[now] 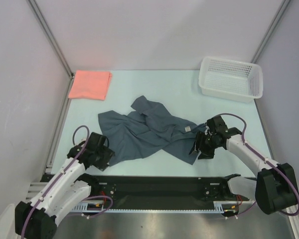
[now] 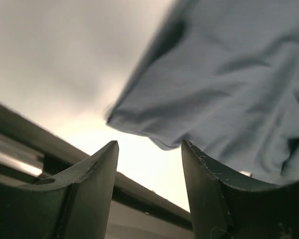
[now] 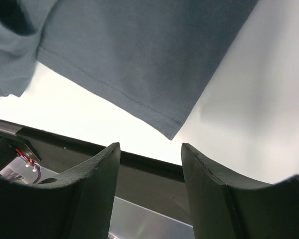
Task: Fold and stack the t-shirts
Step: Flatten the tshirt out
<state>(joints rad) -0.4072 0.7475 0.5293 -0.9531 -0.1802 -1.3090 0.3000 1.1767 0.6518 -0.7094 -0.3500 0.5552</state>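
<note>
The slate blue-grey t-shirt (image 1: 152,132) lies crumpled in the middle of the table. The salmon-pink t-shirt (image 1: 90,84) lies folded at the back left corner. My left gripper (image 1: 108,157) is open and empty at the grey shirt's near left edge; in the left wrist view the shirt's hem (image 2: 224,84) hangs just beyond my fingertips (image 2: 149,147). My right gripper (image 1: 198,148) is open and empty at the shirt's near right corner; in the right wrist view that corner (image 3: 139,55) lies just beyond the fingertips (image 3: 150,148).
A white mesh basket (image 1: 231,78) stands at the back right. A black rail (image 1: 159,186) runs along the table's near edge, between the arm bases. Grey walls close the table on the left, back and right.
</note>
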